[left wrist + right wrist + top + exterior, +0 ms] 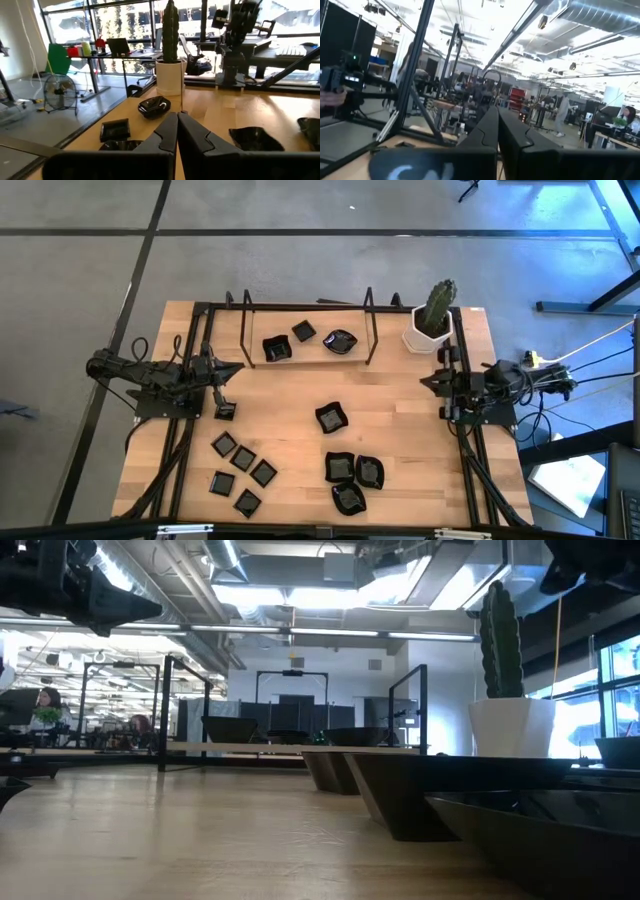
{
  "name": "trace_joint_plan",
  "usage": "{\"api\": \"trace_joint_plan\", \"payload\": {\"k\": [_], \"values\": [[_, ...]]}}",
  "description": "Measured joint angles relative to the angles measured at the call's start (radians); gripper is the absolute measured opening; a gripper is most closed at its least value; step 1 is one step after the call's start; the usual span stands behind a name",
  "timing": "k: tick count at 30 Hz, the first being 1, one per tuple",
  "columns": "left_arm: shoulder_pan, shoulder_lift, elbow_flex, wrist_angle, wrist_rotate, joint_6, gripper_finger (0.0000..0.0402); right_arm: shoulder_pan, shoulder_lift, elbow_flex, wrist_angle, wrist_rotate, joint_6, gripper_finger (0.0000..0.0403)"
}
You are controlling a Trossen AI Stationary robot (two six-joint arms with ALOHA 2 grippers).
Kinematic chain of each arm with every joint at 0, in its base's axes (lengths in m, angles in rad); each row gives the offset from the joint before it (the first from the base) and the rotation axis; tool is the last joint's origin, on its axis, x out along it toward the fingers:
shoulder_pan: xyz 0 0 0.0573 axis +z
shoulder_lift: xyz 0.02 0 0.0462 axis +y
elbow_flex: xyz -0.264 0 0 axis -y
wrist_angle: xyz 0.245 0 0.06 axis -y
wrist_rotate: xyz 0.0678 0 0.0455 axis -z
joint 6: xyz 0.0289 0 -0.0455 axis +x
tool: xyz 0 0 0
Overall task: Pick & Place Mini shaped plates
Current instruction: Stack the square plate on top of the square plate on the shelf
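Glossy black mini shaped plates lie about the wooden table. Several small flat squares [243, 459] sit near the left. Three wavy-edged ones [353, 477] sit near the front, and one plate [331, 417] lies alone mid-table. A small square [225, 411] rests just in front of the left arm. Three more plates [304, 340] sit inside the black rack at the far edge. My left gripper [237, 368] is shut and level at the table's left, touching nothing [177, 118]. My right gripper [423, 381] is shut at the table's right, tipped slightly up and holding nothing [497, 113].
A white pot with a cactus [432, 321] stands at the far right corner, close to the right arm. The black metal rack [370, 315] rises along the far edge. Bare wood [280, 405] lies between the two arms. Black frame rails [185, 450] run along both sides.
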Motion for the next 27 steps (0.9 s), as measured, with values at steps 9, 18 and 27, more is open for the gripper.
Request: {"api": "trace_joint_plan", "payload": {"k": [9,18,27], "values": [[0.000,0.000,0.000,0.004,0.178,-0.137,0.0003,0.000,0.000,-0.010,0.016,-0.001,-0.016,0.0004],[-0.003,0.074,0.133,0.049,0.423,-0.178,0.0003,0.000,0.001,0.041,0.021,0.002,-0.146,0.0004],[-0.003,0.599,0.648,-0.577,0.223,-0.467,0.0003,0.000,0.001,0.067,0.009,0.002,-0.173,0.0004]]}}
